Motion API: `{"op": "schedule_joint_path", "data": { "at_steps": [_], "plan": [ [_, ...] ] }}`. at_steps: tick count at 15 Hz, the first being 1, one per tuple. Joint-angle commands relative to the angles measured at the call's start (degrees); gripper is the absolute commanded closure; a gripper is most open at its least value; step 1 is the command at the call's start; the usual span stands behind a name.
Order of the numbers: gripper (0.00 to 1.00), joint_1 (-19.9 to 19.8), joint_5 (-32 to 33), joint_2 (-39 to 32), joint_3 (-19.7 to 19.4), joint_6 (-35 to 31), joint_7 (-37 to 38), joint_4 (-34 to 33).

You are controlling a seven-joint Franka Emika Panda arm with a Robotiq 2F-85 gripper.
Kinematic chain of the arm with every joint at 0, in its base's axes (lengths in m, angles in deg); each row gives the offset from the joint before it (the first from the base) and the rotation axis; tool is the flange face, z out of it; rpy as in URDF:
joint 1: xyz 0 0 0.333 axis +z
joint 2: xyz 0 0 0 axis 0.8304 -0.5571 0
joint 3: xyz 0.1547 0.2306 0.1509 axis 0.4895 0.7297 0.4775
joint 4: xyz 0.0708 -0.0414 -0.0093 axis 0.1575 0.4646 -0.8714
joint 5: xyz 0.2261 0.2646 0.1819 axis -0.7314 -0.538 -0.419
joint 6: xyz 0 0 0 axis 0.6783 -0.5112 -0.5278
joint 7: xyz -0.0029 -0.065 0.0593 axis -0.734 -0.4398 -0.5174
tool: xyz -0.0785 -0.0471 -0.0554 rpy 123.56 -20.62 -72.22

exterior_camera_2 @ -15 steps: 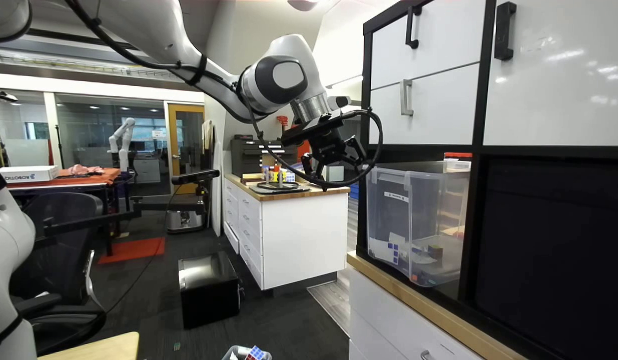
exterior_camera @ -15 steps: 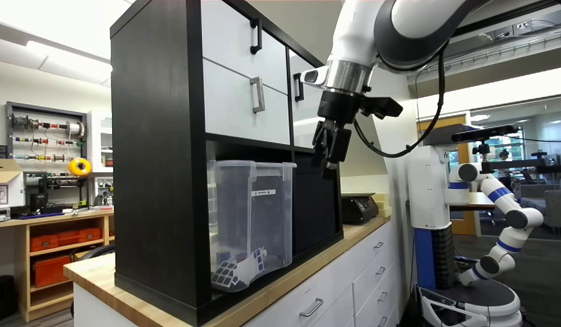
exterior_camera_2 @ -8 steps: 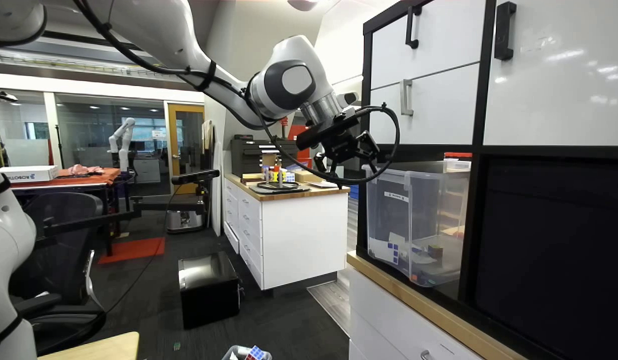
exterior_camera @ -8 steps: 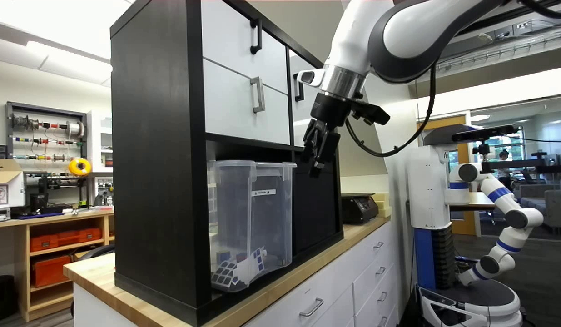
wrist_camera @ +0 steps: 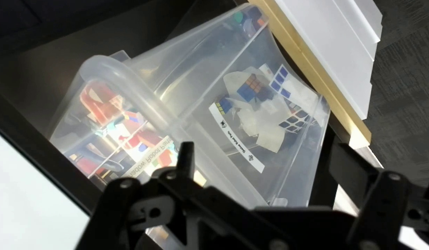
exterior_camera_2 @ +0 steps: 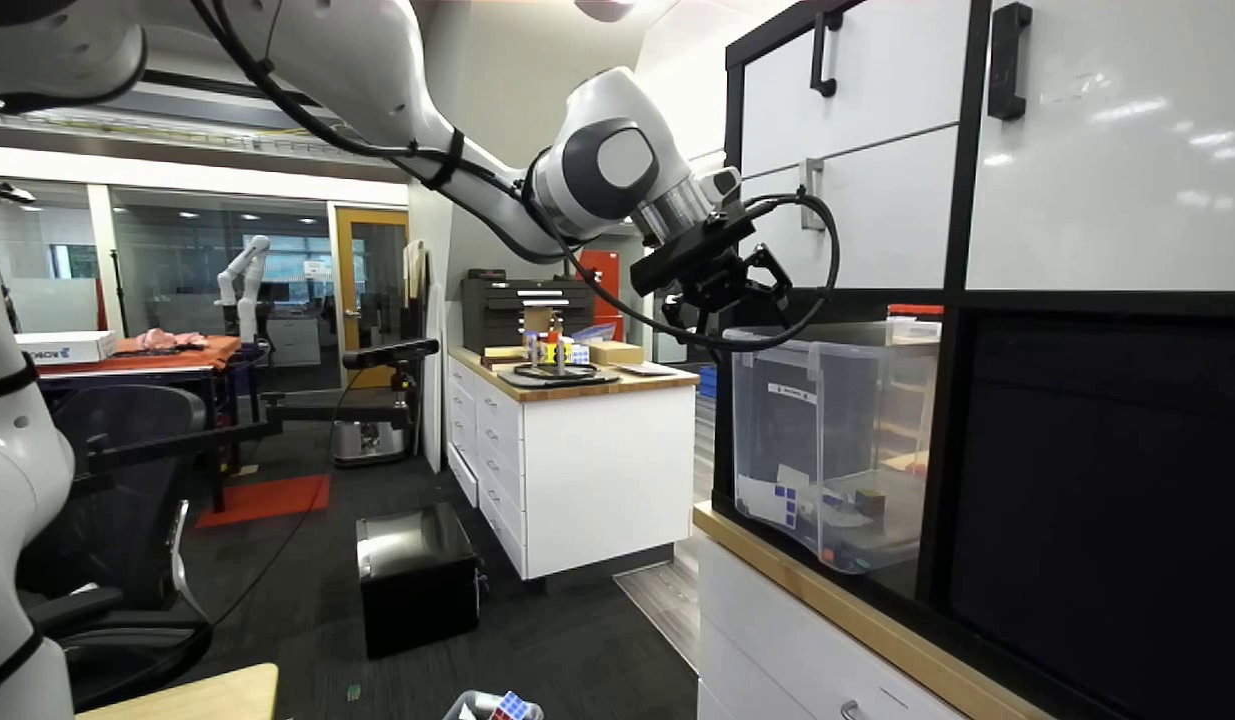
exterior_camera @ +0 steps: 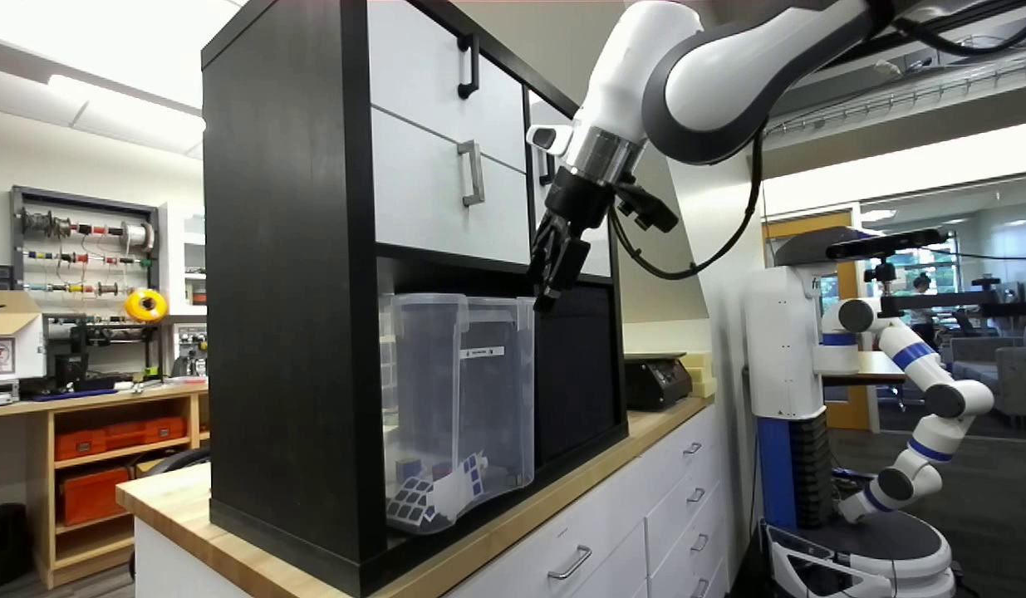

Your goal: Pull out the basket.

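Basket [exterior_camera: 496, 399]: one rim corner hides behind the tool [wrist_camera: 264, 158] in an exterior view; touching or apart, I can't tell;
Basket label [exterior_camera: 483, 352]: too small to read in both exterior views;
Basket contents [wrist_camera: 271, 139]: partly blurred through the plastic;
Cable [exterior_camera_2: 834, 255]: its loop hides a strip of the tool;
Arm [exterior_camera_2: 342, 60]: cut off by the upper edge in both exterior views;
Worktop [exterior_camera: 513, 526]: near corner cut off below.

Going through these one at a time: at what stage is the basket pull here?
Done: the end effector is up close to the front rim of the basket, its jaws apart.
In hand, most likely: lining up with that rim; no grip shows.
Left: closing on the rim and the pull itself, since the basket stands inside the cabinet in both exterior views.
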Motion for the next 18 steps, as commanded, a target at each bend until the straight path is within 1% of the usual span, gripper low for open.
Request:
{"op": "schedule_joint_path", "data": {
  "at_steps": [1,12,18],
  "plan": [
    [0.0,-1.0,1.6,-2.8,0.0,-2.4,-1.5,-3.2],
    [0.0,-2.4,1.7,-8.1,0.2,-6.9,-5.0,-6.3],
    [0.0,-1.9,3.3,-9.4,0.5,-5.7,-4.1,-7.6]
  ]
}}
